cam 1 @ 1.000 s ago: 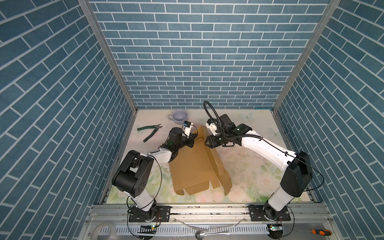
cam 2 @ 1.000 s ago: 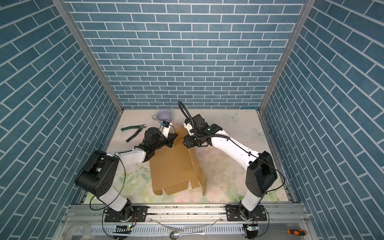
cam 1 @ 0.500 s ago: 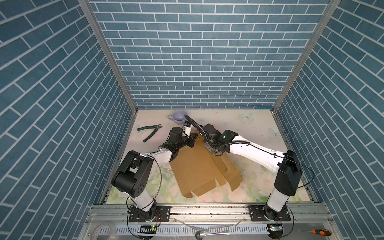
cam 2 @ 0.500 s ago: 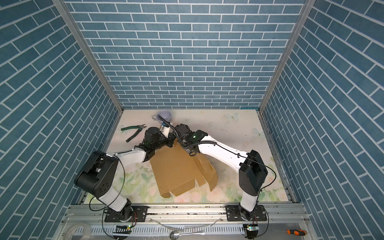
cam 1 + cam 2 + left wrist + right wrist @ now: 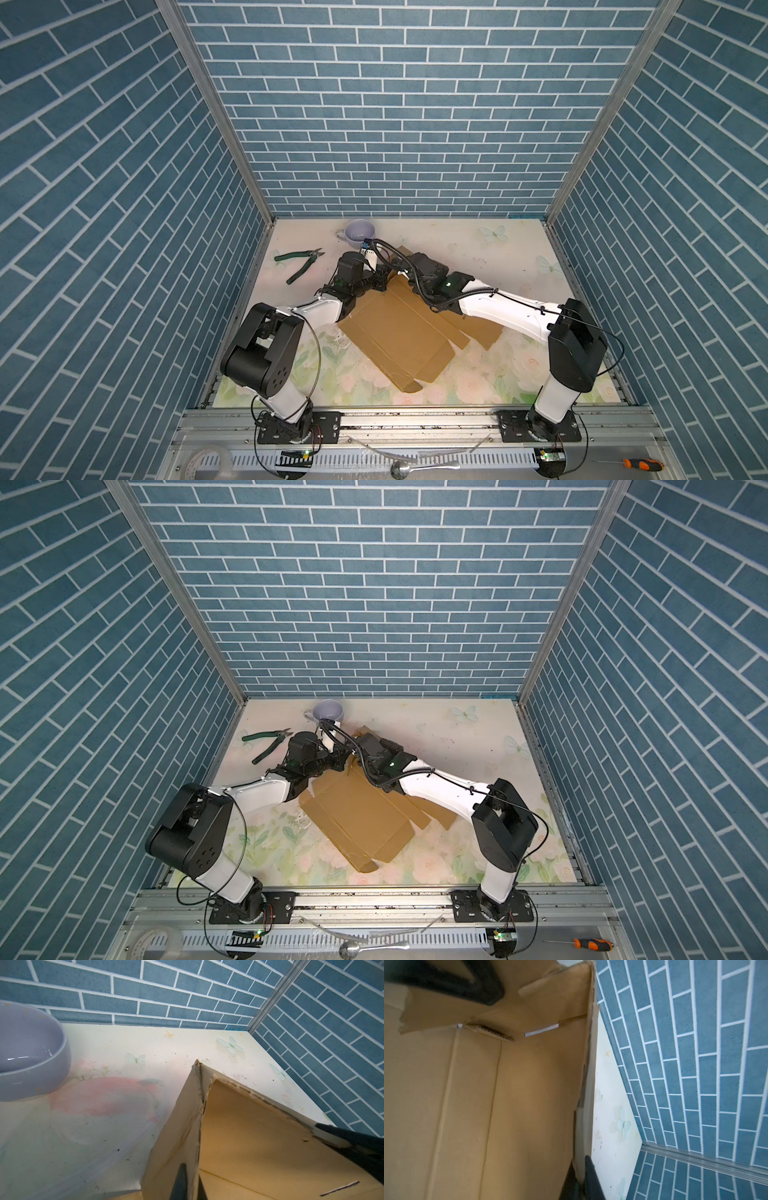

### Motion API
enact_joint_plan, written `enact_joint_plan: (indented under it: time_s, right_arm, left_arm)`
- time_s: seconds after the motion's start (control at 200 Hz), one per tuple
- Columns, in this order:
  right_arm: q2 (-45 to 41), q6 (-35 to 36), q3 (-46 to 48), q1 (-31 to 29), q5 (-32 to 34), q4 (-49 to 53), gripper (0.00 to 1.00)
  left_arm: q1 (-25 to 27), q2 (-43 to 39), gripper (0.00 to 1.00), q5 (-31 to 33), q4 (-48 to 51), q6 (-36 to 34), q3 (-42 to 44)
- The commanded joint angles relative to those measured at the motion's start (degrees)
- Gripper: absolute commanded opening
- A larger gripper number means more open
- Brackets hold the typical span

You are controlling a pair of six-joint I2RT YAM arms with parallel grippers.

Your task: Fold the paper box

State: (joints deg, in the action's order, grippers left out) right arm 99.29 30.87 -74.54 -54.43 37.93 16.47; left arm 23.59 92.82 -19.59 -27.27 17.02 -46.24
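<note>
The paper box is a brown cardboard mailer lying mostly flat on the table in both top views, with its far flaps raised. My left gripper is shut on an upright flap edge at the box's far left corner. Close beside it, my right gripper is shut on the edge of a neighbouring raised flap. The right wrist view shows the box's inner face with creases. In the left wrist view the box fills the lower right. Both arms cover the box's far end from above.
A lilac cup stands just behind the grippers near the back wall. Green pliers lie to the left. A screwdriver, a spoon and a tape roll rest on the front rail.
My right gripper has turned at the box's far flap and closed on it. The box has dropped flatter and turned, its near end shifting right. The left grip holds.
</note>
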Motion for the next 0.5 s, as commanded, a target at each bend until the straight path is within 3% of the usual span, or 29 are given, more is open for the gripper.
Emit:
enact_joint_plan:
  time_s: [0.0,0.115,0.3,0.495]
  right_arm:
    - [0.4,11.0,5.6,-1.6,-3.9,-5.0,0.04]
    - [1.9,15.0,7.7,-3.7,0.4,-10.3,0.02]
    - [4.9,16.9,9.9,-6.6,4.9,-17.5,0.01]
    - [5.2,18.3,12.2,-6.8,5.8,-21.4,0.01]
  left_arm:
    - [-0.3,-1.3,0.06,-1.7,-1.2,0.6,0.4]
    - [-0.3,-0.9,0.07,-2.5,0.7,0.3,-0.7]
    - [-0.7,-1.4,0.17,-0.2,6.3,-3.4,-2.0]
    - [-4.3,-1.2,0.25,-3.3,8.1,-3.6,-2.5]
